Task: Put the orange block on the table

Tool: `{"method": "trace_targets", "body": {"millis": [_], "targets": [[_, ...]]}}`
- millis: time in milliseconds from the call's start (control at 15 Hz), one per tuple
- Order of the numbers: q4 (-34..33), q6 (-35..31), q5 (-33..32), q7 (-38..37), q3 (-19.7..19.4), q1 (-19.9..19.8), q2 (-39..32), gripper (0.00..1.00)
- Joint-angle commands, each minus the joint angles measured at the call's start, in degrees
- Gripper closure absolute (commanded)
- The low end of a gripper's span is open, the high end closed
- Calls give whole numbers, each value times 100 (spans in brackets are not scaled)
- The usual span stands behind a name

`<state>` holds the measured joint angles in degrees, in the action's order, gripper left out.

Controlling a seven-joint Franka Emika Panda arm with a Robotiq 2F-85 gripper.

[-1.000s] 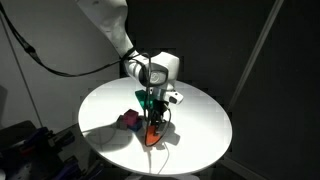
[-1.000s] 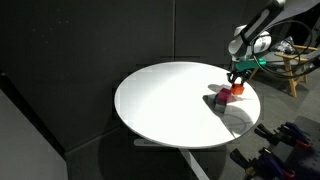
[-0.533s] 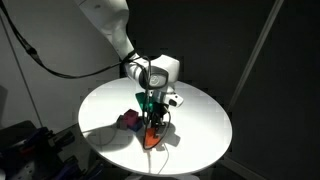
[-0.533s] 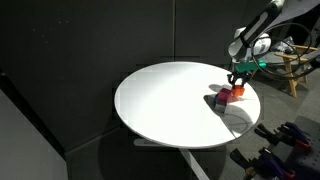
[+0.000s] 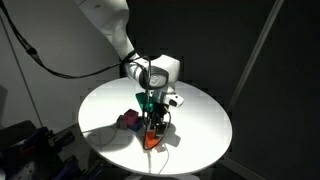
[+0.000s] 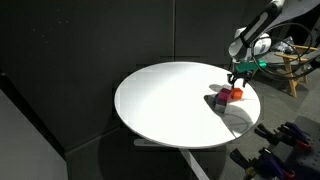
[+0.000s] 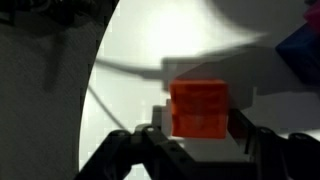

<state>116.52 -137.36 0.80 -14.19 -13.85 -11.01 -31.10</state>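
Note:
The orange block (image 7: 198,108) sits between my gripper's (image 7: 198,135) two fingers, which are opening. In both exterior views the gripper (image 5: 153,124) (image 6: 238,82) points down near the edge of the round white table (image 5: 200,115) (image 6: 170,100). The orange block (image 5: 152,138) (image 6: 236,95) rests on the tabletop.
A magenta block (image 5: 129,121) lies on a blue block right beside the gripper. The table edge is near the gripper. Dark curtains surround the table; a chair (image 6: 297,65) stands behind it.

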Motion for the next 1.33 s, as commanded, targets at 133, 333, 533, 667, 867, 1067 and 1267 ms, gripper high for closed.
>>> {"method": "trace_targets", "body": {"millis": [133,333,533,667,867,1067,1267], "targets": [[44,13,-52,49,-27,22,94,0],[177,11,-151,128,-36,66,227,0],[330,-15,-270,300,-19,105,399,0],[459,-65,-341,414,4,139,560,0],[662,-89,-448,535,18,201,839,0],[912,-34,-598,734,59,266,1194,0],[1208,-58,-748,1039,140,300,1602,0]]}}
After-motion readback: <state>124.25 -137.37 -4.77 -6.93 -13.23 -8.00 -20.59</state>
